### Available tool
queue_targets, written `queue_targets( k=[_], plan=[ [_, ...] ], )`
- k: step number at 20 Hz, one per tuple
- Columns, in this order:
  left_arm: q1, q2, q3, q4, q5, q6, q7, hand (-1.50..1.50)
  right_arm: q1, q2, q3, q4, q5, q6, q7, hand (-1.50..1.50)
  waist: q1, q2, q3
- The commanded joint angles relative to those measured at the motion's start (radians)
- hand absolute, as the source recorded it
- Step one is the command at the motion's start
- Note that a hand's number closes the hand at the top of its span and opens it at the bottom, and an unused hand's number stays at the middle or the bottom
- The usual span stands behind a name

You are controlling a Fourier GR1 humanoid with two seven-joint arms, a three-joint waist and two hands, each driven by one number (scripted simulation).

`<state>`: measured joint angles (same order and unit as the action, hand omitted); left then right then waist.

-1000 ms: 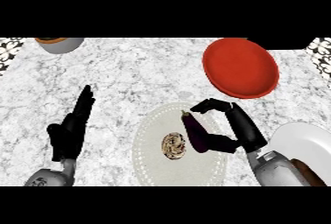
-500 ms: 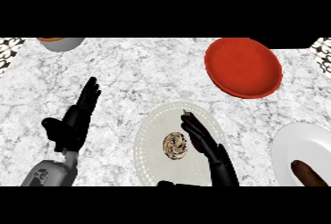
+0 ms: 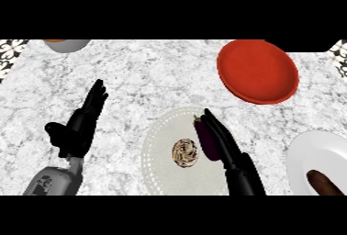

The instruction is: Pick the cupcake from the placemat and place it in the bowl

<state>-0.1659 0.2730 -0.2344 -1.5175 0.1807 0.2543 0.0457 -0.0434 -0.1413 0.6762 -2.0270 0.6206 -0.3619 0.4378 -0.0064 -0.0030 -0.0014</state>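
- Cupcake [image 3: 185, 153], brown and swirled, sits on the round white placemat [image 3: 163, 174].
- My right hand [image 3: 220, 140] lies just beside it, fingers straight.
- My left hand [image 3: 78, 126] rests open on the marble table [image 3: 149, 78].

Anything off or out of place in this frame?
Nothing stands out. The cupcake sits upright on the placemat, the right hand open beside it. The red bowl lies intact at upper right; the left hand rests open at left.

Right hand [image 3: 220, 137], fingers straight, lies just beside the cupcake [image 3: 184, 153] on the placemat [image 3: 163, 174].
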Motion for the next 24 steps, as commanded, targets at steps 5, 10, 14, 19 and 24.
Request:
queue_targets(
  k=[5,10,14,19,24],
  plan=[
    [0.001,-0.033,-0.015,-0.011,-0.02,-0.006,0.009,0.0,-0.16,0.086,-0.03,0.06,0.004,0.256,0.377,-1.5,0.012,0.003,0.0],
    [0.005,-0.016,0.032,0.025,-0.018,-0.052,-0.023,0.0,-0.164,0.072,-0.068,0.105,-0.041,0.353,0.409,-1.5,0.009,0.004,0.001],
    [-0.014,-0.058,0.041,0.024,-0.06,-0.043,0.003,0.0,-0.124,0.079,-0.092,0.145,-0.064,0.38,0.34,-1.5,0.006,0.003,0.001],
    [0.034,-0.044,0.077,-0.081,-0.072,-0.087,0.03,0.0,-0.081,0.119,-0.092,0.166,-0.053,0.364,0.261,-1.5,0.009,0.002,0.002],
    [0.016,-0.095,0.09,0.016,-0.104,-0.08,-0.012,0.0,0.046,0.056,-0.128,0.02,-0.14,0.389,0.192,-1.5,0.003,0.002,0.001]
  ],
)
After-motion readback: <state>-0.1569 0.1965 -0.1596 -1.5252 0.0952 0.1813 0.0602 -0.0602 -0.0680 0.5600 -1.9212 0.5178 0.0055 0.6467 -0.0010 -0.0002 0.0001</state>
